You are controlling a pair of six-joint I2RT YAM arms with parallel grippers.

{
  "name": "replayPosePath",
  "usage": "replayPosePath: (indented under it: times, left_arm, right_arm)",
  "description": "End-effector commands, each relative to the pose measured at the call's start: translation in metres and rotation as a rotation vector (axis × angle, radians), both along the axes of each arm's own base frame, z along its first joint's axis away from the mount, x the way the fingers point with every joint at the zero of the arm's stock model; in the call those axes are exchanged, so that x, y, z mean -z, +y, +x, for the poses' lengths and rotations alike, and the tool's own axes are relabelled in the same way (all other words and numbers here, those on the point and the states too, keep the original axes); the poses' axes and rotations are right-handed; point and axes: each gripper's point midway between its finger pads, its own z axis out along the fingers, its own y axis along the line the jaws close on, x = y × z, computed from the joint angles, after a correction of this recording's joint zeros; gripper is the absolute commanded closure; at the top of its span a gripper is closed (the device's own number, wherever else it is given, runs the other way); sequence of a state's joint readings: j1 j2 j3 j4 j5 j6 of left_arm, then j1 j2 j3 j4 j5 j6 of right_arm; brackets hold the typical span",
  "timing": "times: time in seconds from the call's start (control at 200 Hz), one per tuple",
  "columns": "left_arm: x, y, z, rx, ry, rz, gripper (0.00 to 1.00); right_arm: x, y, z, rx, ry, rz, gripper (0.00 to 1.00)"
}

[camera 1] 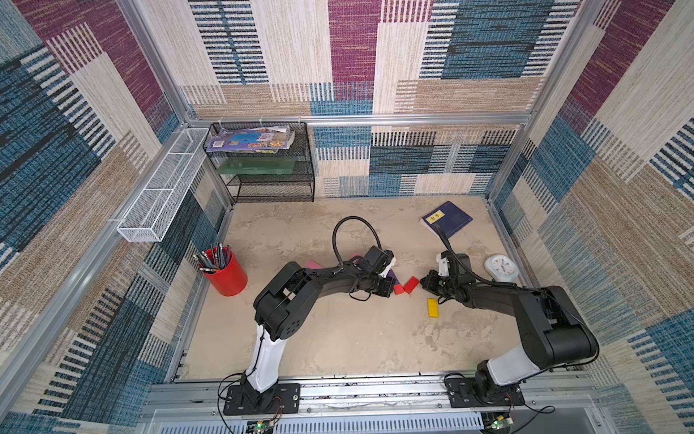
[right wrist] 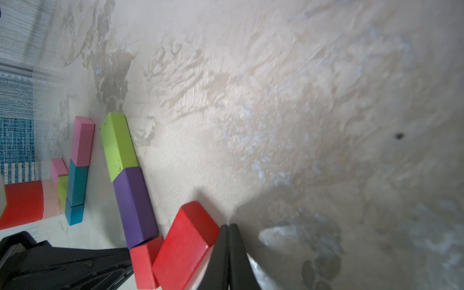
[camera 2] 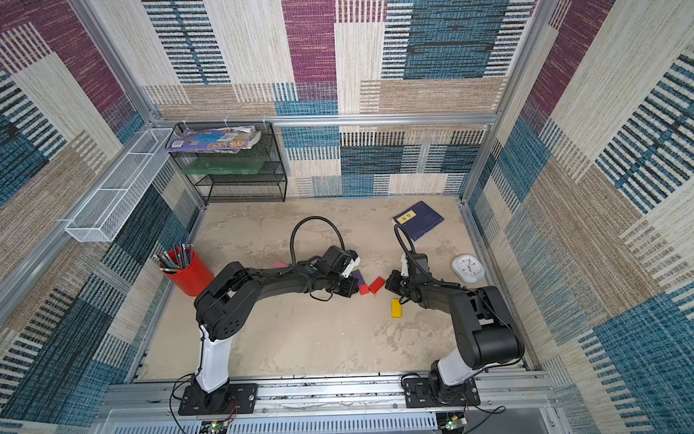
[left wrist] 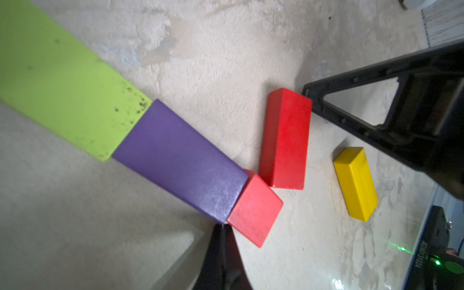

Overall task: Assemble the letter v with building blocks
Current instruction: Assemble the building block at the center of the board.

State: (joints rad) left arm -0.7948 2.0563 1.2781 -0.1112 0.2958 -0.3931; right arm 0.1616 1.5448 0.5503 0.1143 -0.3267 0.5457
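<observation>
Right wrist: long red block [right wrist: 185, 246] touches closed right gripper [right wrist: 229, 226].

2 tops: high, facing down, whole table [camera 1: 338, 338] | 2 wrists: low, close, share long red block [left wrist: 285, 140]

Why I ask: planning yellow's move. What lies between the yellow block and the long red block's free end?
No block. Between the yellow block and the long red block lies bare table; but the shut right gripper rests its tips at that free end, occupying the spot.

Robot lab cell, aluminium frame [camera 1: 356, 119]
</observation>
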Motion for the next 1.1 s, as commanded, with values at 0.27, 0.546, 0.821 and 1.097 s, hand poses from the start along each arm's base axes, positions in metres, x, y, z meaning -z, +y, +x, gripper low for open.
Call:
replayPosePath:
  times: [0.27, 0.546, 0.821, 1.097]
  left_arm:
    - [0.028, 0.031, -0.015, -0.047, 0.075, 0.142, 1.0]
    - [0.025, 0.035, -0.014, -0.066, 0.062, 0.147, 1.0]
    - [0.024, 0.034, -0.013, -0.066, 0.061, 0.149, 1.0]
    - [0.027, 0.033, -0.015, -0.058, 0.074, 0.152, 1.0]
  right_arm:
    - [0.002, 0.015, -0.026, -0.026, 0.046, 0.012, 0.93]
    - [-0.005, 0.028, -0.028, -0.048, 0.03, 0.034, 0.93]
    - [-0.003, 0.042, -0.027, -0.087, 0.034, 0.064, 0.93]
    - [0.001, 0.051, -0.03, -0.105, 0.049, 0.066, 0.93]
